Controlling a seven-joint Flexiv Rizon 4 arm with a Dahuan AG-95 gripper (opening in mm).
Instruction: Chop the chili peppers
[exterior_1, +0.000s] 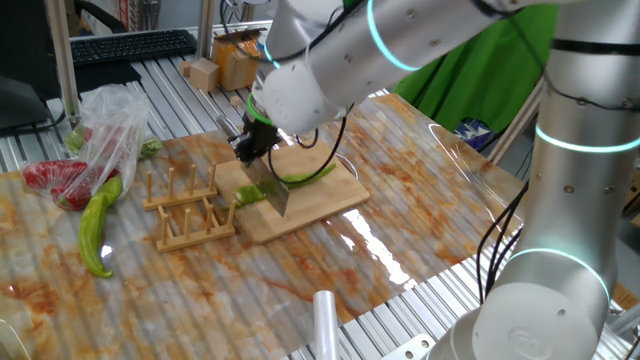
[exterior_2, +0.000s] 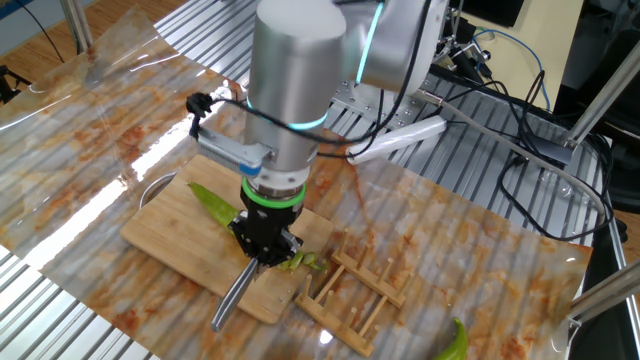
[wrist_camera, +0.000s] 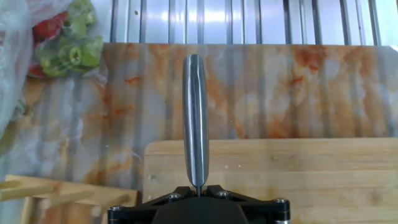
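- Leftmost, well to the pincer's left in one fixed view, a plastic bag (exterior_1: 105, 125) holds red peppers (exterior_1: 55, 178), with a thicker pale green pepper (exterior_1: 96, 225) lying on the mat in front of it.
- Nearer, a wooden rack (exterior_1: 190, 205) stands just left of the pincer, beside the cutting board (exterior_1: 320, 205).
- Centrally, the pincer (exterior_1: 256, 140) is clenched on a knife (exterior_1: 272, 190); the blade points steeply down with its edge at the board, right at a small cut green piece (exterior_1: 248, 195) beneath the pincer.
- Rightward, the chili pepper (exterior_1: 310, 177) lies on the board, trailing away from the blade to the pincer's right; its light green skin shines.
- Judging by its look, the chili is light and slim, with glossy skin that could slide or roll under a blade; the flesh is probably soft enough to cut, yet springy.
- With only one arm, nothing pins it, so a straight downward press across its middle seems safest; a grasp, if needed, would suit the stem end.
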